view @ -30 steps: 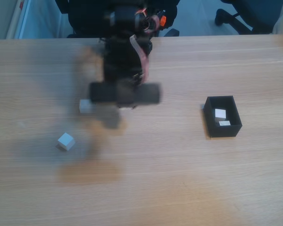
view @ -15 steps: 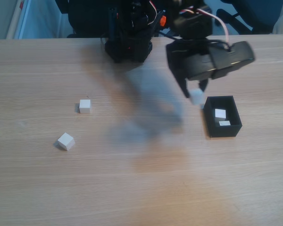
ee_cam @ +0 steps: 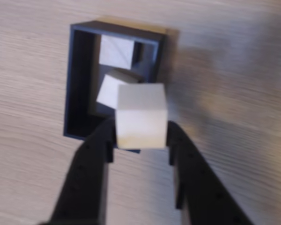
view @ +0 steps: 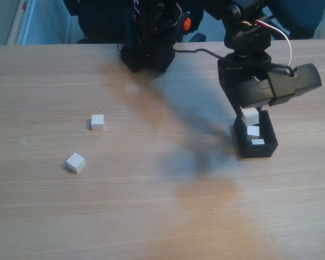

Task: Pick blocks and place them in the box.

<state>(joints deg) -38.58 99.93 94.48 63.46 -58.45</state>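
Note:
My gripper [view: 249, 115] [ee_cam: 140, 136] is shut on a white block [view: 249, 116] [ee_cam: 141, 116] and holds it just above the rear edge of the black box [view: 271, 146] [ee_cam: 77, 79] at the right of the fixed view. Two more blocks lie inside the box [view: 253, 130] [view: 258, 142], seen in the wrist view as one at the far end [ee_cam: 116, 51] and one tilted in the middle [ee_cam: 107, 89]. Two other blocks rest on the table at the left of the fixed view [view: 97, 122] [view: 75, 162].
The arm's black base [view: 149, 38] with cables stands at the table's far edge. A chair base [view: 260, 16] shows beyond the wooden table [view: 162, 216].
The arm swung from the table's left-centre to the right carrying the block, and now holds it above the box's rear edge. The two loose blocks have not moved.

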